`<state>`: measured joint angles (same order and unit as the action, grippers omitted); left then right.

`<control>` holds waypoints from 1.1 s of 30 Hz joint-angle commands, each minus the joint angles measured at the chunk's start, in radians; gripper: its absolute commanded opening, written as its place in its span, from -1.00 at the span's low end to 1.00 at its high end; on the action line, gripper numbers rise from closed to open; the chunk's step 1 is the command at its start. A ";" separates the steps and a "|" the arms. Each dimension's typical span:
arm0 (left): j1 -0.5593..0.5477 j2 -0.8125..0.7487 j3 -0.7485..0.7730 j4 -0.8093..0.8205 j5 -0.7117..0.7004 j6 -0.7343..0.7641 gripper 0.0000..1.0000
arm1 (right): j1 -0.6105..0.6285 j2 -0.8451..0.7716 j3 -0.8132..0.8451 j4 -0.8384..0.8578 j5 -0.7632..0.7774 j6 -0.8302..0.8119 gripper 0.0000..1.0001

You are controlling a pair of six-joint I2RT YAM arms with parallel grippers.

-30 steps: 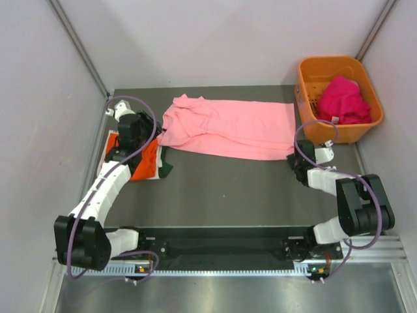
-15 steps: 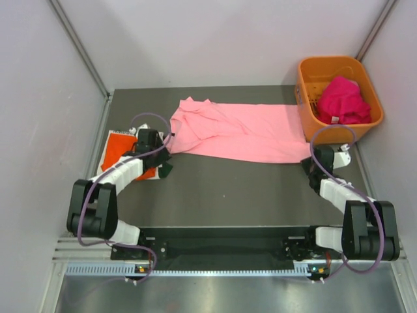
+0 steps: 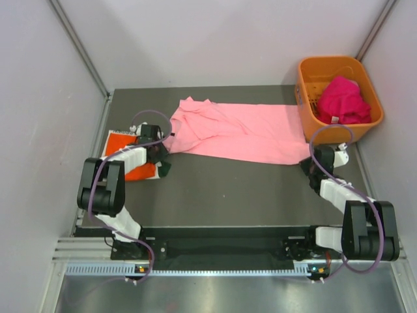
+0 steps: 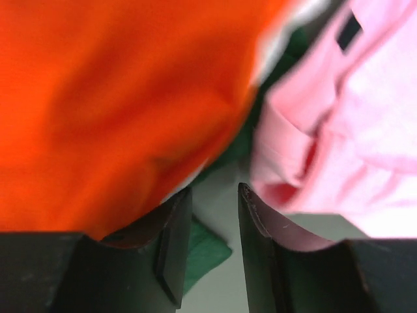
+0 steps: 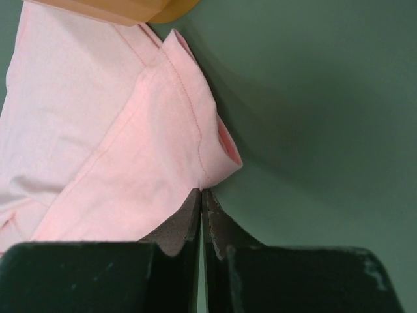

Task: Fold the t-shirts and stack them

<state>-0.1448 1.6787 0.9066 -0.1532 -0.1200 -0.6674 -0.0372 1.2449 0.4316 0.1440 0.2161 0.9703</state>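
A light pink t-shirt (image 3: pixel 241 134) lies spread across the back of the table, its left end bunched (image 4: pixel 339 124). My right gripper (image 3: pixel 307 163) (image 5: pixel 201 190) is shut on this shirt's near right corner (image 5: pixel 195 150), just below the basket. At the left lies a folded bright orange t-shirt (image 3: pixel 120 153) (image 4: pixel 111 98), with white and dark green cloth (image 3: pixel 166 168) (image 4: pixel 205 251) showing under it. My left gripper (image 3: pixel 163 145) (image 4: pixel 214 189) is low over the table between the orange stack and the pink shirt, open by a narrow gap, nothing between its fingers.
An orange plastic basket (image 3: pixel 306 98) stands at the back right with a magenta t-shirt (image 3: pixel 342 99) bunched inside. Its rim (image 5: pixel 117 10) sits close above my right gripper. Grey walls close in the table on the left, back and right.
The pink shirt slid right as my right gripper pulled its corner toward the basket. My left gripper came down to the gap beside the pink shirt, its jaws narrowing.
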 commanded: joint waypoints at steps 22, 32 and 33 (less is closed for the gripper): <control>0.153 -0.353 -0.230 0.145 0.065 -0.015 -0.10 | -0.063 -0.055 -0.002 -0.075 -0.049 -0.127 -1.00; 0.011 -0.245 -0.167 0.213 0.106 -0.112 -0.10 | -0.064 -0.065 -0.021 -0.043 -0.055 -0.145 -1.00; 0.011 -0.222 -0.135 0.211 0.102 -0.109 -0.12 | -0.064 -0.064 -0.017 -0.043 -0.058 -0.148 -1.00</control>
<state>-0.1253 1.3907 0.6994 0.0002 -0.0219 -0.7578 -0.0883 1.1976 0.4129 0.0750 0.1600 0.8471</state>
